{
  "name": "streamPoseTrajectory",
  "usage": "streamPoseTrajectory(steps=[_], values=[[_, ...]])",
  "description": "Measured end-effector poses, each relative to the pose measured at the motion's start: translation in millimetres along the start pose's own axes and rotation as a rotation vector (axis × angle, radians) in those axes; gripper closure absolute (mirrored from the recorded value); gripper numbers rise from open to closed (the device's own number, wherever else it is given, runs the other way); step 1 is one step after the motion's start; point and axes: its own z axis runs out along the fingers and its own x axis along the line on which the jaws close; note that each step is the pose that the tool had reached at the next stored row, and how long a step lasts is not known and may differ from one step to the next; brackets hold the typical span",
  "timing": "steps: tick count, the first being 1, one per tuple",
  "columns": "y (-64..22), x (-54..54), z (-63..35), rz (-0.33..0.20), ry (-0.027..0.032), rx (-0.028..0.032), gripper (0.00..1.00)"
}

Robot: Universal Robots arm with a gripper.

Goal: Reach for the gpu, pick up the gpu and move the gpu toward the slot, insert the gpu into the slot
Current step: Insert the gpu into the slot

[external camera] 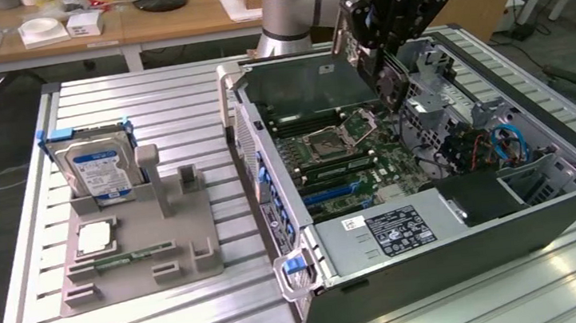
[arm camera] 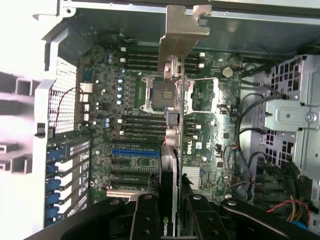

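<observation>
Bright, flat indoor light over the computer case (external camera: 470, 259); soft shadows, patchy glare.

Falls from overhead, laying only a thin shadow on the table (external camera: 176, 318) under the case's near edge. Glares pale on the slats just beside the case's long dark side wall, toward the exterior view's right. Dims inside the case, with the deepest recesses near black. In the wrist view, burns out to plain white outside the case's perforated wall, shines on the metal bracket of the gpu (arm camera: 182, 35), and renders the gripper (arm camera: 171, 202), clamped on that card, as a near-black, soft-edged mass.
</observation>
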Motion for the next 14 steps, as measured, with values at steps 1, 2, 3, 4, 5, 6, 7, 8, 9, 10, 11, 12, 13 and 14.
streamPoseTrajectory(steps=[1, 2, 3, 4, 5, 6, 7, 8, 9, 10, 11, 12, 13, 14], values=[[0.0, 0.0, 0.2, -0.018, 0.0006, 0.0000, 0.74], [0.0, 0.0, 0.3, -0.036, 0.0014, 0.0001, 0.74], [0.0, 0.0, 0.3, -0.054, 0.0020, 0.0002, 0.74], [0.0, 0.0, 0.5, -0.071, 0.0027, 0.0002, 0.74], [0.0, 0.0, 0.6, -0.088, 0.0033, 0.0003, 0.74], [0.0, 0.0, 0.7, -0.104, 0.0039, 0.0003, 0.74], [0.0, 0.0, 0.7, -0.120, 0.0046, 0.0004, 0.74], [0.0, 0.0, 0.8, -0.136, 0.0052, 0.0004, 0.74], [0.0, 0.0, 1.0, -0.152, 0.0058, 0.0004, 0.74], [0.0, 0.0, 1.1, -0.169, 0.0064, 0.0005, 0.74], [-0.1, 0.0, 1.2, -0.186, 0.0071, 0.0005, 0.74], [-0.1, 0.0, 1.3, -0.202, 0.0077, 0.0006, 0.74], [-0.1, 0.0, 1.4, -0.218, 0.0083, 0.0007, 0.74], [-0.1, 0.0, 1.4, -0.234, 0.0089, 0.0008, 0.74]])
